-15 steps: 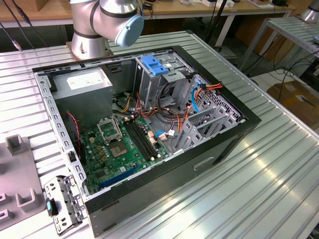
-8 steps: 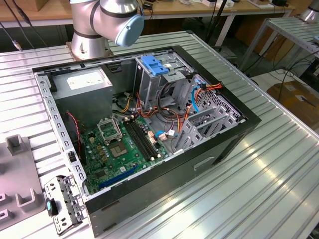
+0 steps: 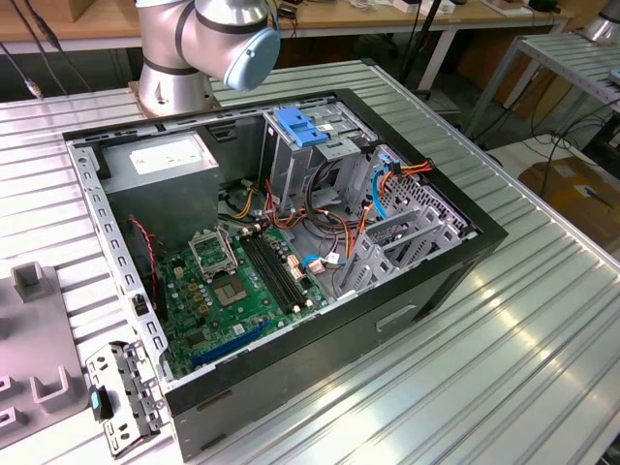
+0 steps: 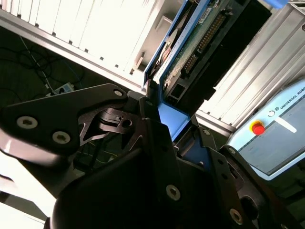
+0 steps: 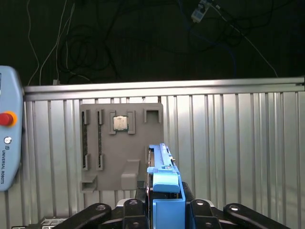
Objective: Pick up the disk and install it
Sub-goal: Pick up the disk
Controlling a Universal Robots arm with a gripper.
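Closest in, the gripper (image 5: 164, 198) is clamped on the disk (image 5: 163, 164). Its black fingers press either side of the bright blue carrier, which stands on edge between them, so the disk is in the grip and not in any bay. In the second wrist view the drive's green circuit board faces the camera. I judge the pick done and the install yet to be made. That step calls for squaring the carrier to a free bay and sliding it in straight, clear of the wiring. Beyond the disk in the first wrist view a grey fixture plate (image 5: 124, 164) lies on the ribbed table (image 5: 238, 143). One of its recesses holds a processor chip (image 5: 119, 122) and two long slots at its left hold memory sticks. A teach pendant (image 5: 8, 143) lies beside it. In the exterior view a metal bracket (image 3: 121, 397) sits at lower left. The open computer case (image 3: 489, 232) fills the middle. It holds a motherboard (image 3: 242, 291) at centre, a power supply (image 3: 160, 165) at upper left, and a drive cage (image 3: 315, 160) topped by a blue latch (image 3: 300, 128) at upper centre, with cables (image 3: 320, 208) trailing beneath. Farthest back, at the top, stands the arm base (image 3: 170, 73).
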